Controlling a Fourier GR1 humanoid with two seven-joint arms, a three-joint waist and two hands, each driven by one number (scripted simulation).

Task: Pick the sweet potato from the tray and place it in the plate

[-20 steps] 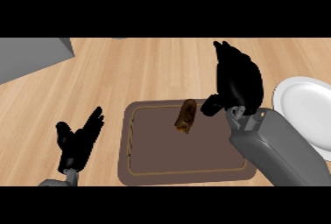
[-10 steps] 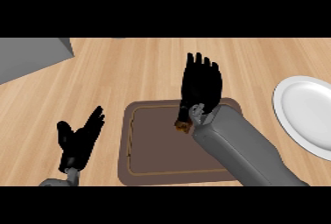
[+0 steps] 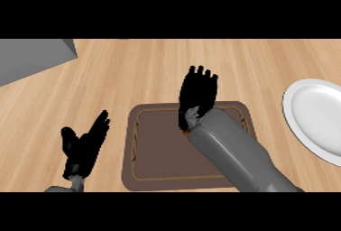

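The right robot hand [image 3: 198,92] is in the middle of the picture, over the top edge of the brown tray [image 3: 156,149], with its fingers straight and spread. The sweet potato [image 3: 186,131] is almost hidden under its wrist; only a tiny brown bit shows, I think. It looks hard, bumpy and a little heavy, so grab it around the middle. The white plate [image 3: 313,117] waits at the right. The left robot hand [image 3: 85,144] rests open at the lower left. 1 second ago the right robot hand was nearer the plate and the sweet potato showed plainly.
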